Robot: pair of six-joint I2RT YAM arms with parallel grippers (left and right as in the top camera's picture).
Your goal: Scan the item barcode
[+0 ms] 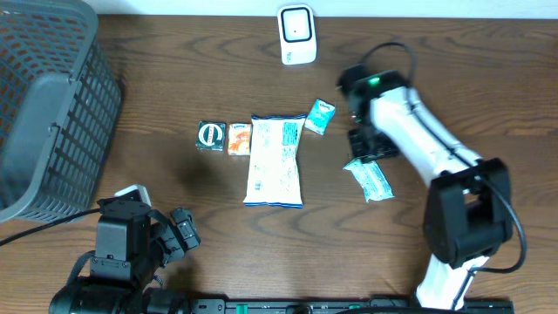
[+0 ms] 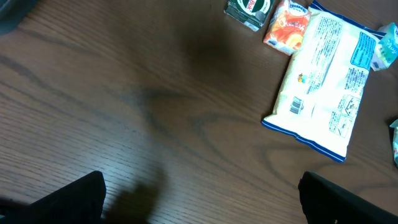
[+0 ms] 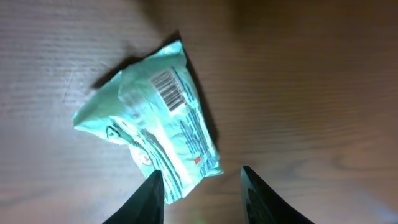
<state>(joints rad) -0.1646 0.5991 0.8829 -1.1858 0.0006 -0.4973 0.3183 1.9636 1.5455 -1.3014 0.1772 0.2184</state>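
Teal packet (image 3: 155, 118) lies on the wooden table (image 3: 311, 93), barcode facing up. Its lower end sits below the fingers of my right gripper (image 3: 202, 196). They're partly spread, not pinching it. My left gripper (image 2: 202, 196) hangs wide open, well apart.

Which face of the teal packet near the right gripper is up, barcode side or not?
Barcode side up: the teal packet lies on the table with its barcode showing in the right wrist view.
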